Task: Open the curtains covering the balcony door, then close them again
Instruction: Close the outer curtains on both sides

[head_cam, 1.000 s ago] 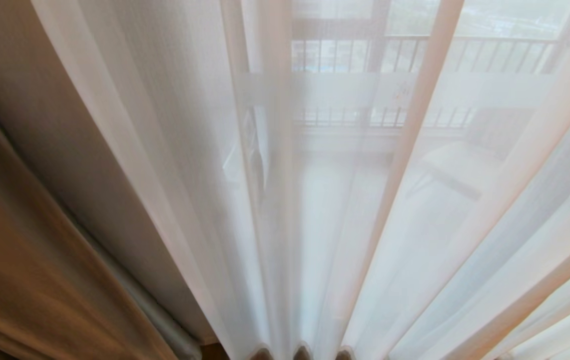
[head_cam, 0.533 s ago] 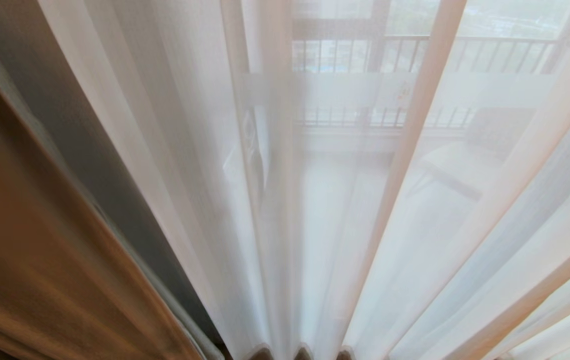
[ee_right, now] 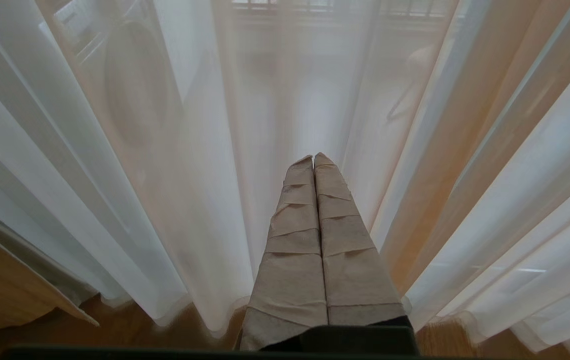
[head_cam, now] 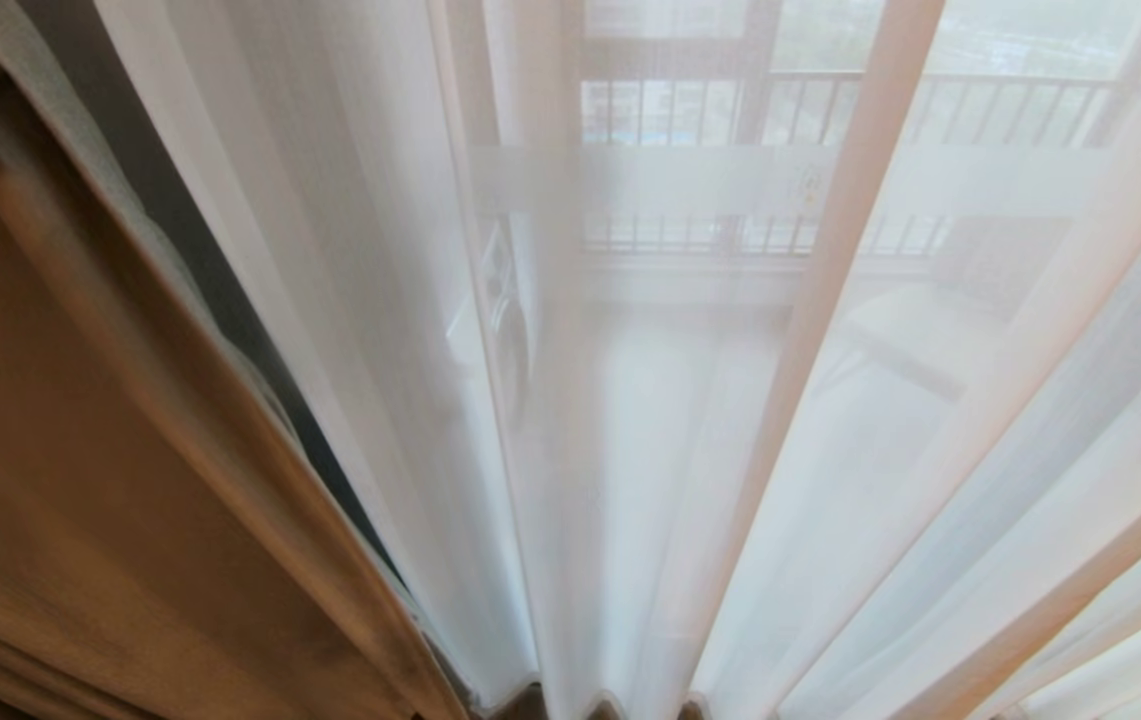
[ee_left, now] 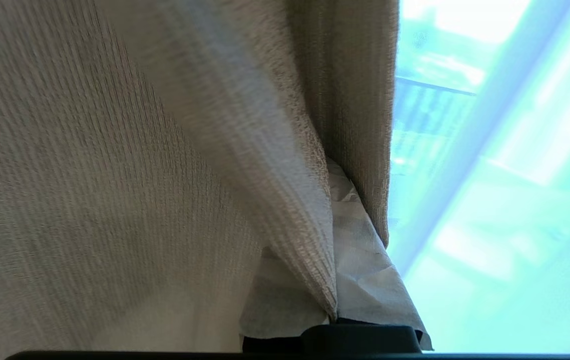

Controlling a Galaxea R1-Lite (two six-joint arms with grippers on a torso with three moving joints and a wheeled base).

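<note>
Curtains — the thick beige layer hangs at the head view's left, its edge pinched in the closed left gripper; white sheers veil the balcony door. Right gripper — fingers pressed together, empty.

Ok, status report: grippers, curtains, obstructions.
Left gripper shut on thick curtain. Right gripper shut, empty, facing sheers. Sheers cover the balcony door. No obstruction visible.
</note>
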